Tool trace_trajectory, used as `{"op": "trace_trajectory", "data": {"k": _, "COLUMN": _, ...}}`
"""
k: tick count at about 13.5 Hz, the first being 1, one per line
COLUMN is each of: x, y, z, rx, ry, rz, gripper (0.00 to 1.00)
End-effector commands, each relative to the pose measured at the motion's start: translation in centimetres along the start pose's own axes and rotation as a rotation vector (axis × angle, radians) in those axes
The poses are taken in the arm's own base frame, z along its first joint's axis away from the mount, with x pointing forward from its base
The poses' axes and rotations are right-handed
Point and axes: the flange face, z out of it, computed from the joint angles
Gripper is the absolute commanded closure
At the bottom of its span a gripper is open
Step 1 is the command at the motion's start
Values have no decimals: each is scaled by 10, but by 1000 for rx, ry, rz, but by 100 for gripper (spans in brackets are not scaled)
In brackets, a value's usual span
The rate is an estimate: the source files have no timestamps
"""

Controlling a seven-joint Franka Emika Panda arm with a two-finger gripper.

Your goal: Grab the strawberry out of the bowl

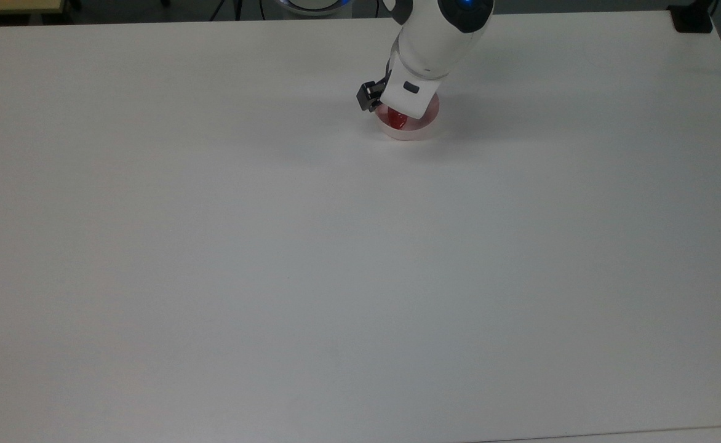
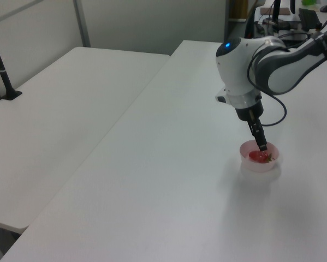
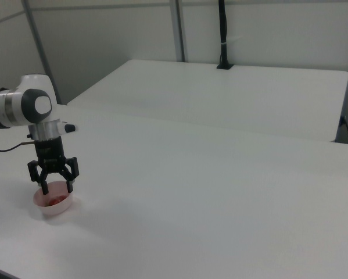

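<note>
Top view first: one bowl (image 1: 425, 126), pale pink, sitting on the big white table (image 1: 336, 277) toward the far edge. One strawberry (image 1: 395, 119) inside it, and just a sliver of red peeks out below the arm. One arm (image 1: 437, 37) comes in from the top edge, its white wrist tilted down and toward the top view's left, parked right over the bowl and covering most of it. A black part of the gripper (image 1: 368, 96) sticks out on the top view's left of the wrist, just beside the bowl's rim. From here I cannot tell how the fingers stand.

Over to the left view: same count, one bowl (image 2: 259, 162), one strawberry (image 2: 257, 156), one arm (image 2: 261, 65). The arm reaches in from the left view's upper right, elbow bent, the wrist pointing steeply down. The gripper (image 2: 262, 146) is seen edge-on as a thin black line, its tip dipping to the bowl's rim directly above the red fruit. Finger spacing is not readable from this side. A second white table (image 2: 59, 120) stands beside the first, on the left view's left.

Right view now: one bowl (image 3: 56, 205) near the right view's lower left, red showing inside it (image 3: 56, 200). The arm (image 3: 22, 110) hangs vertical above. Here the gripper (image 3: 54, 187) faces us, and the two black fingers (image 3: 69, 185) are spread wide apart, tips at rim level on either side of the bowl's middle, pinching nothing. The strawberry lies in the bowl, below and between them.
</note>
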Motion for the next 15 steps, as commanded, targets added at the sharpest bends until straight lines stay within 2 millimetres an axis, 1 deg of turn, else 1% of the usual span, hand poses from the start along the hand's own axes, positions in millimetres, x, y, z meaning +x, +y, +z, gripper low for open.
{"op": "trace_trajectory", "data": {"k": 1, "x": 8, "y": -20, "z": 13, "rx": -26, "ry": 28, "rz": -8, "gripper": 19}}
{"op": "trace_trajectory", "data": {"k": 4, "x": 17, "y": -27, "z": 27, "rx": -45, "ry": 31, "rz": -9, "gripper": 19}}
{"op": "trace_trajectory", "data": {"k": 9, "x": 16, "y": -26, "z": 22, "rx": -50, "ry": 35, "rz": -9, "gripper": 19}}
{"op": "trace_trajectory", "data": {"k": 10, "x": 15, "y": -26, "z": 18, "rx": -51, "ry": 35, "rz": -8, "gripper": 19}}
{"op": "trace_trajectory", "data": {"k": 13, "x": 7, "y": -16, "z": -15, "rx": -53, "ry": 66, "rz": 8, "gripper": 18}}
{"op": "trace_trajectory", "data": {"k": 15, "x": 4, "y": -14, "z": -30, "rx": -53, "ry": 53, "rz": 6, "gripper": 18}}
